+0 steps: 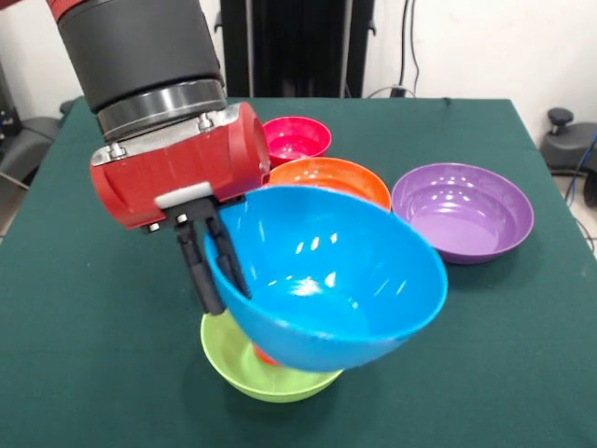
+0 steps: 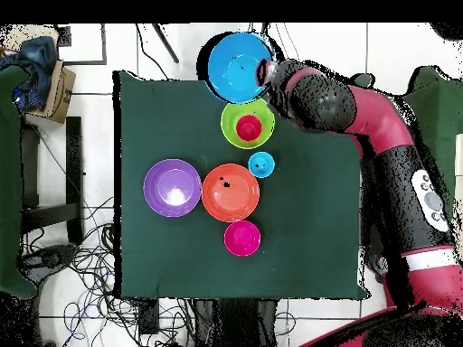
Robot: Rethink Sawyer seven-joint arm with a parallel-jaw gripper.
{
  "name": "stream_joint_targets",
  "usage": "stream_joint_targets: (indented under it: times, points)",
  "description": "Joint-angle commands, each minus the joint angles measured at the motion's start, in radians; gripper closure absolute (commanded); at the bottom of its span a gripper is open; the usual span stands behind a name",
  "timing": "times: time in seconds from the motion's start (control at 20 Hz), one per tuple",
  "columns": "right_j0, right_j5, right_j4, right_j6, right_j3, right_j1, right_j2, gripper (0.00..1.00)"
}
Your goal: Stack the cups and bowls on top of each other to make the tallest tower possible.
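My gripper (image 1: pixel 216 263) is shut on the rim of a large blue bowl (image 1: pixel 340 280), holding it tilted in the air. Just below it a lime green bowl (image 1: pixel 252 378) rests on the table with a red cup (image 1: pixel 262 355) inside. From overhead the blue bowl (image 2: pixel 237 66) hangs past the table's edge beside the gripper (image 2: pixel 268 72), next to the green bowl (image 2: pixel 247 113) and red cup (image 2: pixel 248 128). A light blue cup (image 2: pixel 260 164) stands beside an orange bowl (image 2: pixel 230 192); the front view hides this cup. The orange bowl (image 1: pixel 326 175), a purple bowl (image 1: pixel 462 213) and a pink bowl (image 1: pixel 297 138) sit separately.
The green table (image 1: pixel 84 308) is bordered by floor with cables (image 2: pixel 81 262). A cardboard box (image 2: pixel 60 90) sits off one corner. The purple bowl (image 2: pixel 172 187) and pink bowl (image 2: pixel 241 238) flank the orange one. The arm (image 2: pixel 362 108) reaches over the table's side.
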Motion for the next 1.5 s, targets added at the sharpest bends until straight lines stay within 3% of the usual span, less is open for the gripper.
stream_joint_targets:
  times: [0.05,0.8,1.15,1.5]
  points:
    - [-0.081,0.042,-0.011,-0.365,0.169,0.134,0.194,1.00]
    - [-0.142,0.089,-0.131,-0.421,0.208,0.195,0.239,1.00]
    - [-0.169,0.140,-0.139,-0.450,0.208,0.191,0.241,1.00]
    - [-0.204,0.212,-0.127,-0.446,0.228,0.139,0.245,1.00]
